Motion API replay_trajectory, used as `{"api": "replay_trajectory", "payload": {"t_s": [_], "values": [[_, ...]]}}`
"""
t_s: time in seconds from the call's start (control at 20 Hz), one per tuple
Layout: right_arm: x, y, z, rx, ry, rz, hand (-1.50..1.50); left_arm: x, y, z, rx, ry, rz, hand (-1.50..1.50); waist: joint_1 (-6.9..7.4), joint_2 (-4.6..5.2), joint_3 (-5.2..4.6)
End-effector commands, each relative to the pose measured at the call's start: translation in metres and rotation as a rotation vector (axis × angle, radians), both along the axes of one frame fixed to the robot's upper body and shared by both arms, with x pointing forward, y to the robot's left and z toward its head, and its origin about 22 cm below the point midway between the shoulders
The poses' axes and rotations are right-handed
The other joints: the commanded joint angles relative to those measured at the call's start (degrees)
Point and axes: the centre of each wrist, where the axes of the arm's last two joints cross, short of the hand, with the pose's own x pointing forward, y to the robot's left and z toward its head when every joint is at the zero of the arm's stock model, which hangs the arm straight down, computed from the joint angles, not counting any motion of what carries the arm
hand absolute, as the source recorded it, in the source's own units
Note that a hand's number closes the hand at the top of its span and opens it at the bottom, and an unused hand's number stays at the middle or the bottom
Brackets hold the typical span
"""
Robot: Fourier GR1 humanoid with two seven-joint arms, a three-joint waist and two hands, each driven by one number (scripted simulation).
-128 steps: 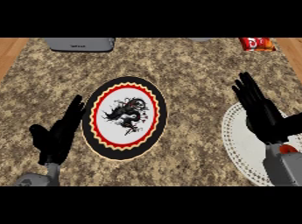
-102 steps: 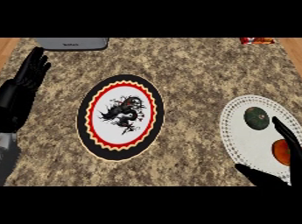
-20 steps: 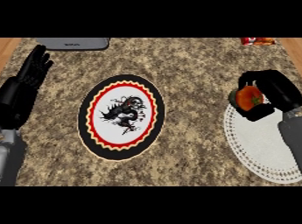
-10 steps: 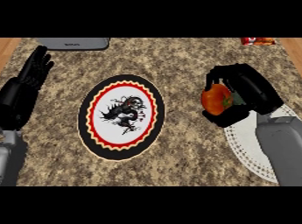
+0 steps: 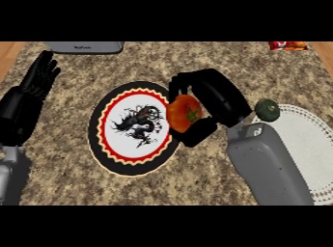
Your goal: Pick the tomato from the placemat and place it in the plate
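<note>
Fingers (image 5: pixel 197 82) of the right hand (image 5: pixel 215 99) curl around the round tomato (image 5: pixel 183 112), stem facing right.

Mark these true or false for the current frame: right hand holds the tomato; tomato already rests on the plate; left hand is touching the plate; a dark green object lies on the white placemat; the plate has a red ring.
1. The right hand holds the tomato. True.
2. The tomato already rests flat on the plate, released. False: the fingers are curled round it at the plate's right rim.
3. The left hand is touching the plate. False: it is open at the view's left, apart from it.
4. A dark green object lies at the white placemat's edge. True.
5. The plate has a red ring. True.
</note>
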Motion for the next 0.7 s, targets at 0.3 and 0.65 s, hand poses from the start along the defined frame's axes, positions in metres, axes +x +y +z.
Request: {"api": "replay_trajectory", "payload": {"t_s": [0.3, 0.65], "values": [[0.025, 0.088, -0.012, -0.042, 0.062, -0.039, 1.5, 0.019, 0.002, -0.002, -0.007, -0.004, -0.015, 0.0, 1.08, 0.41, -0.01], [0.027, 0.118, -0.043, -0.135, 0.038, -0.054, 1.5, 0.003, -0.011, 0.007, -0.004, 0.004, -0.015, 0.0, 2.13, 0.38, 0.01]]}}
